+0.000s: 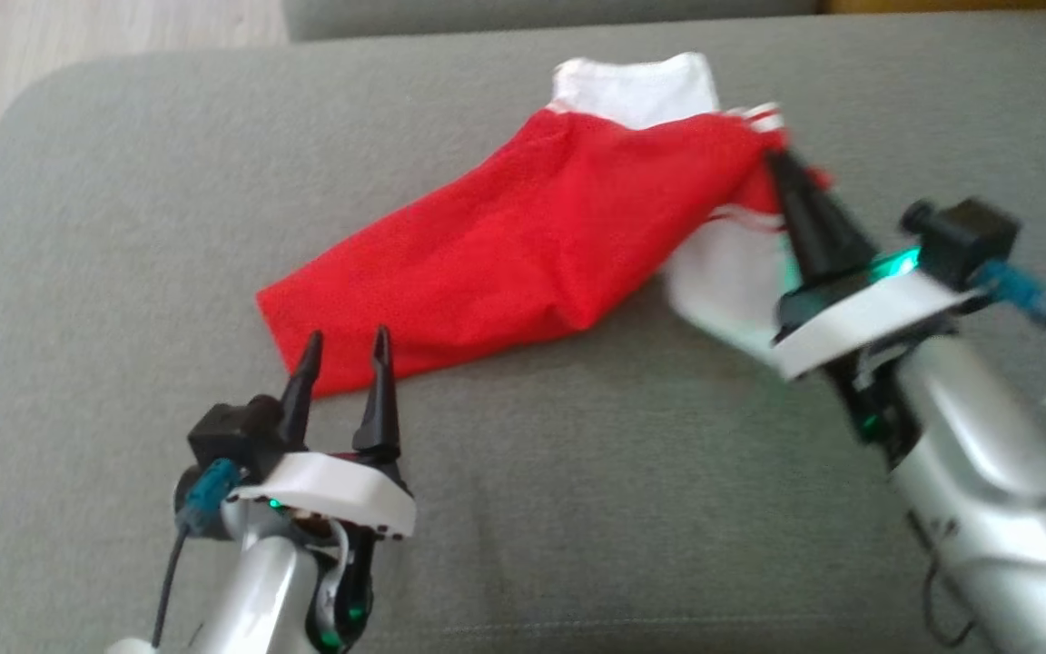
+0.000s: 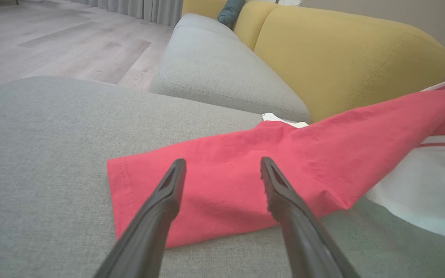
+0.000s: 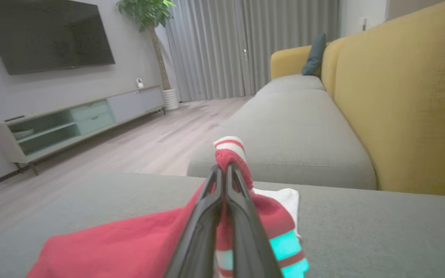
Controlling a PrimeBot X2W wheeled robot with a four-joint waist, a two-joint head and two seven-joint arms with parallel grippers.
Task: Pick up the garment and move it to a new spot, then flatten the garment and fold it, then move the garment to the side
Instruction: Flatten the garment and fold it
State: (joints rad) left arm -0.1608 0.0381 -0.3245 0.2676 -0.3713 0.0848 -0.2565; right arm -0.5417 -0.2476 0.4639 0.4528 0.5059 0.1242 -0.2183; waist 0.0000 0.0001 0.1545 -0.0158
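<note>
Head view: garment [image 1: 523, 236] runs 8 to 2 o'clock; your right gripper [image 1: 779, 163] pinches its far end, left gripper [image 1: 348, 345] gapes at the near hem.

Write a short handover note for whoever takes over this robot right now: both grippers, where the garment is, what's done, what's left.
Right gripper: shut on the garment's red-and-white striped edge, with that end raised a little off the grey cushion.
Left gripper: open, holding nothing, fingers pointing at the near red hem.
Garment: lies bunched and doubled over across the cushion, red layer on top, white showing at the far end and under the right gripper.
Done: one grip taken.
Left: carry it to a new spot, flatten, fold, move aside.
</note>
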